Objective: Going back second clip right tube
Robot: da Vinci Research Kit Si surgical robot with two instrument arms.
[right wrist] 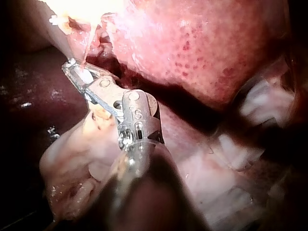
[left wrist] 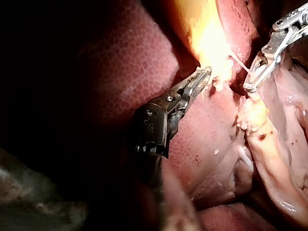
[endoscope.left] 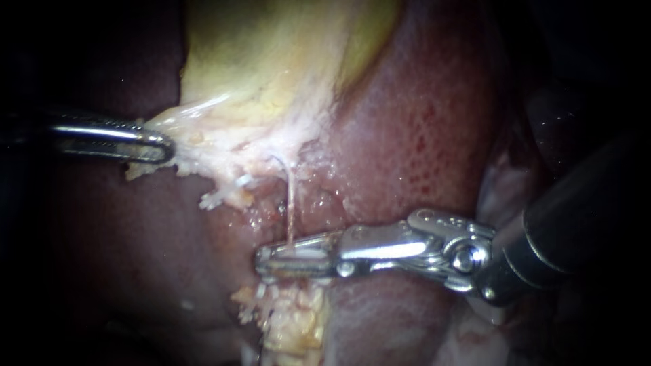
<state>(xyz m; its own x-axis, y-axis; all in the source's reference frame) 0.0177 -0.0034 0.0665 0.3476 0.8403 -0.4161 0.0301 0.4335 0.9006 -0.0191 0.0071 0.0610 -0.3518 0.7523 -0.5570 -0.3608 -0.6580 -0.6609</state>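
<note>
the left instrument [endoscope.left: 157, 145] comes in from the left. its jaws are closed on the pale edge of the gallbladder [endoscope.left: 271, 74] and pull it out to the side. that pull makes the thin tube [endoscope.left: 291, 203] stand straight and tight. the tube runs from the pale tissue down toward the lumpy yellow fat [endoscope.left: 291, 322].

the right instrument [endoscope.left: 288, 263] comes in from the right, low over the dark red liver [endoscope.left: 420, 135]. its jaws sit at the low end of the tube, with the tube between them. they are only a little bit apart, and i do not see them pinch the tube. a white bit [endoscope.left: 302, 260] shows in the gap. it may be the clip, but i cannot tell for sure.

the job now, i think, is to close the right instrument's jaws and set the clip on the tube. to do that well, the jaws should first have the whole tube between them. then they should close all the way, slowly, while the instrument stays in place. it should not lift, twist or swing sideways. the tube is thin and tight and could tear, or a clip could get knocked loose. the left instrument should hold steady and not pull harder. it is good to check that the clip is closed across the whole tube.
</note>
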